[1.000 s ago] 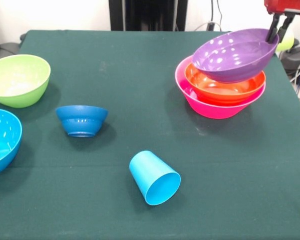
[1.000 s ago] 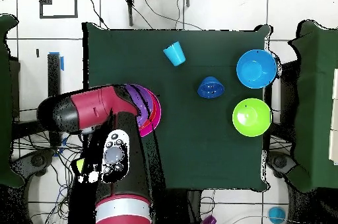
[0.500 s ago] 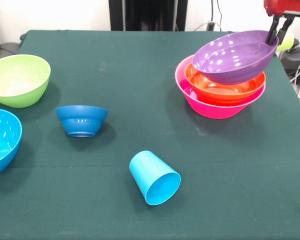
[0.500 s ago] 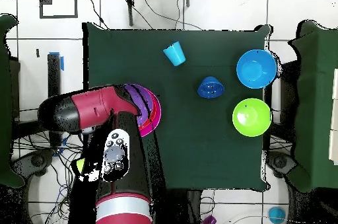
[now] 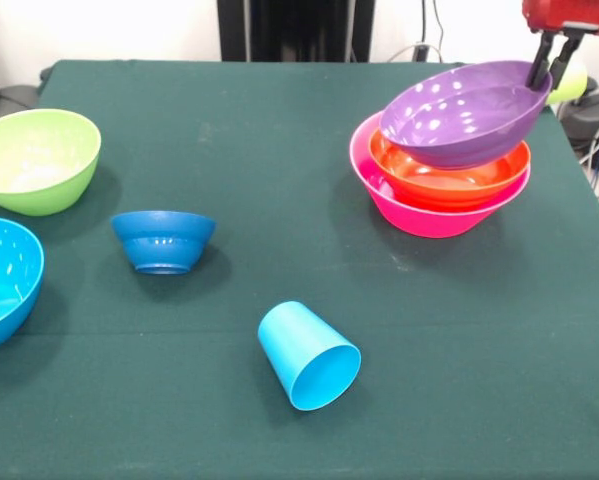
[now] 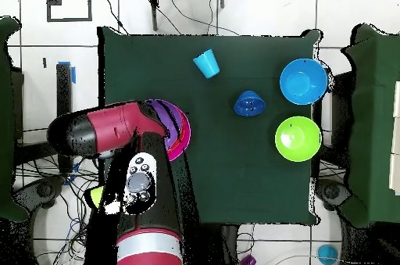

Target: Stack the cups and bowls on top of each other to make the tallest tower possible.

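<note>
The claw [image 5: 550, 62] grips the purple bowl [image 5: 464, 110] by its far rim, tilted over the orange bowl [image 5: 449, 175] nested in the pink bowl [image 5: 429, 210]; it looks mid-placement; next, level it, then let go.

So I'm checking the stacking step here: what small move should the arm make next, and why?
Probably lower the purple bowl a little until it lies level, then let go. The gripper pinches its far rim, and the bowl sits tilted, its lower side already in the orange bowl, which is nested in the pink bowl.
</note>
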`<action>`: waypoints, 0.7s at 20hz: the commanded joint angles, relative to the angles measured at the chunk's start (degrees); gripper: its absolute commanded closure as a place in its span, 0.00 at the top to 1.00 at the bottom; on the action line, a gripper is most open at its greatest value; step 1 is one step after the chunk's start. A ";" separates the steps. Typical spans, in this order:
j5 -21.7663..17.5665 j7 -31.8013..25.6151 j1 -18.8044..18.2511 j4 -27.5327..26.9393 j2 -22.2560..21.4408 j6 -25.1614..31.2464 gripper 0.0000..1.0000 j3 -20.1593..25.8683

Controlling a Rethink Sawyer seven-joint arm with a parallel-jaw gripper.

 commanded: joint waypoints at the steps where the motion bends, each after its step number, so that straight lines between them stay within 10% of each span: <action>1: -5.13 -4.25 -2.73 5.08 1.65 -5.32 0.00 4.31; 13: -6.31 -4.46 -4.03 4.62 3.70 -7.23 0.00 5.47; 14: -6.20 -4.33 -4.23 4.85 3.64 -7.50 1.00 5.80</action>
